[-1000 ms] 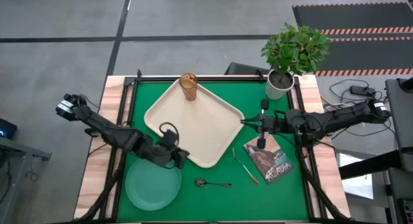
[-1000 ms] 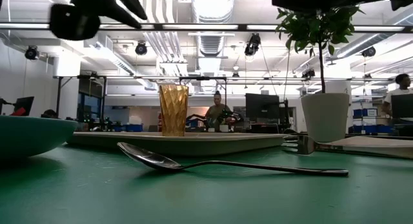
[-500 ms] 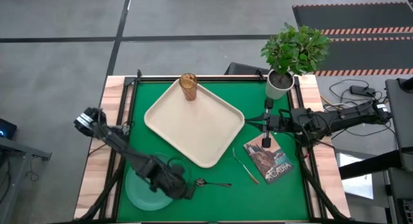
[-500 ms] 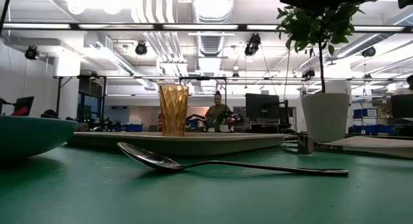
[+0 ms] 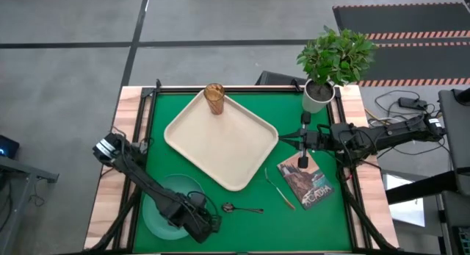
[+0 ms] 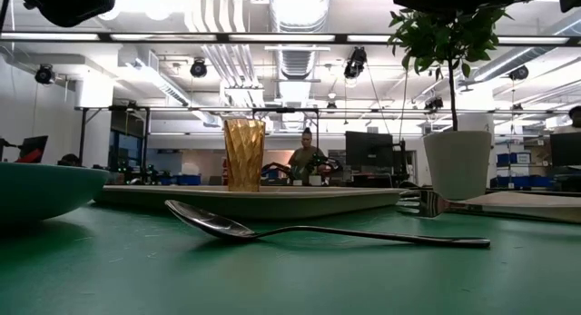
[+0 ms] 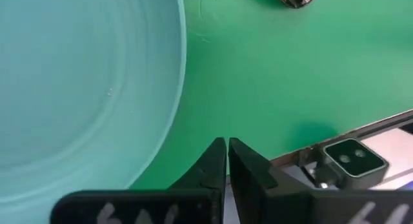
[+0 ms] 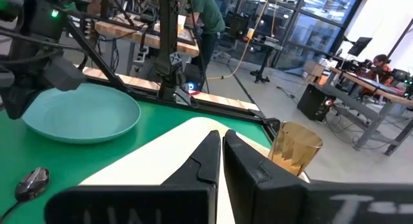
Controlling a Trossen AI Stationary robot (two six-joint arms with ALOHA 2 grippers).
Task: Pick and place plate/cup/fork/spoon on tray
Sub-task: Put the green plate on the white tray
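Here, teal, faintly translucent plate (image 7: 77,88) with shallow rim, left gripper (image 7: 226,161) beside it, jaws pressed together.

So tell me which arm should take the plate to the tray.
Left. The left gripper hangs at the plate's near-right rim, fingers shut. The right gripper, also shut, waits beyond the tray's right edge, far from the plate.
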